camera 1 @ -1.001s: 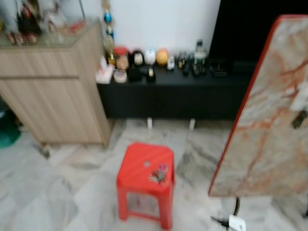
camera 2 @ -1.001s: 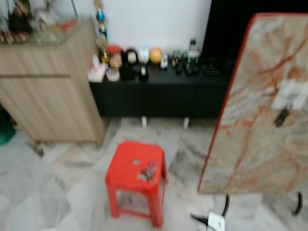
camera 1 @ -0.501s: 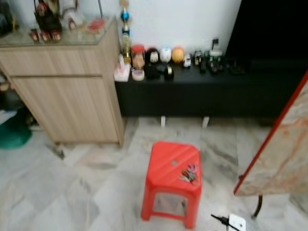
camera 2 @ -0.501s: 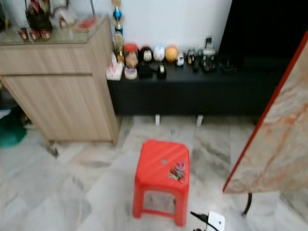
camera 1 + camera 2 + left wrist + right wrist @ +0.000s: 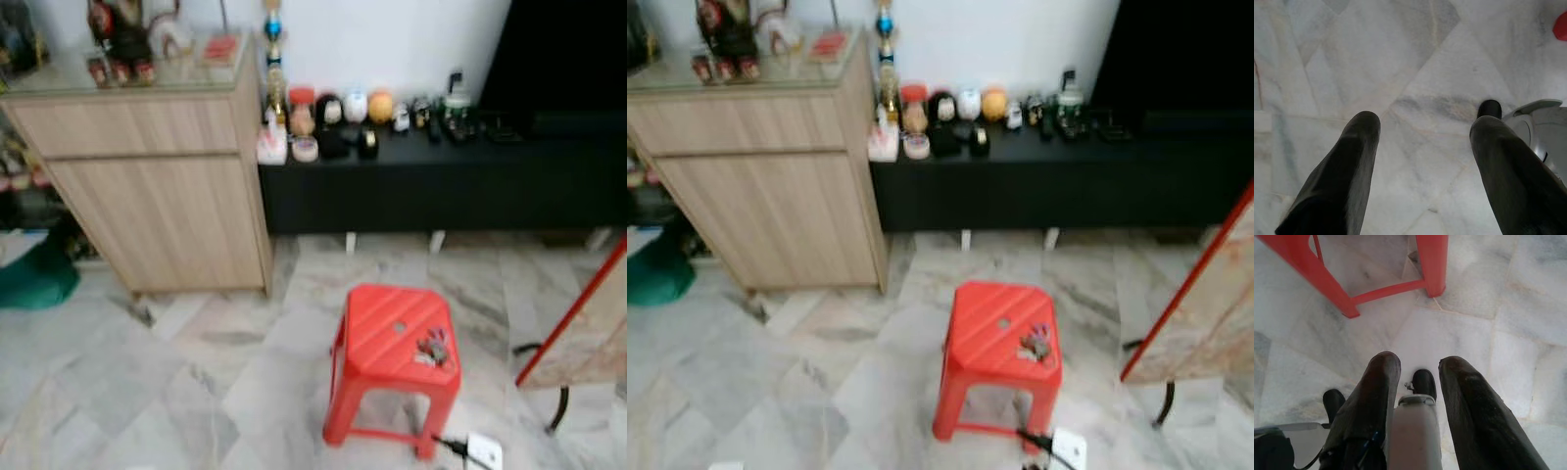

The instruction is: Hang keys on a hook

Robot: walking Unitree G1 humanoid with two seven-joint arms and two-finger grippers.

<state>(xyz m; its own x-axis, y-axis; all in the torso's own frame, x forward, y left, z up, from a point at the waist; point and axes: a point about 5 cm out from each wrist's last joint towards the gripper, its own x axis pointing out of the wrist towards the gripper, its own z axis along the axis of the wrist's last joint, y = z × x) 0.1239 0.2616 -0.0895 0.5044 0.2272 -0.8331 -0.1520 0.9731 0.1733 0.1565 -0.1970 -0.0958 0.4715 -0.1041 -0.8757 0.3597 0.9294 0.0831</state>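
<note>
A small bunch of keys point(image 5: 432, 348) lies on the right side of the red plastic stool point(image 5: 384, 338), which stands on the marble floor in front of me. My left gripper point(image 5: 1425, 122) hangs over bare floor tiles, open, with its black fingers point(image 5: 1359, 142) wide apart and nothing between them. My right gripper point(image 5: 1419, 363) hangs low beside the red stool's legs point(image 5: 1432, 264), open with a narrower gap and nothing held. A marble-patterned board point(image 5: 588, 333) with a red edge stands at the far right.
A wooden cabinet point(image 5: 157, 186) stands at the left, with a low black console point(image 5: 441, 176) of small ornaments along the back wall. A green bundle point(image 5: 34, 279) lies at the far left. A white part of my own arm with a black cable shows by the stool.
The whole picture has shifted right, so the camera has moved left. The board has slid almost out of the frame; stool and keys have not moved on their own.
</note>
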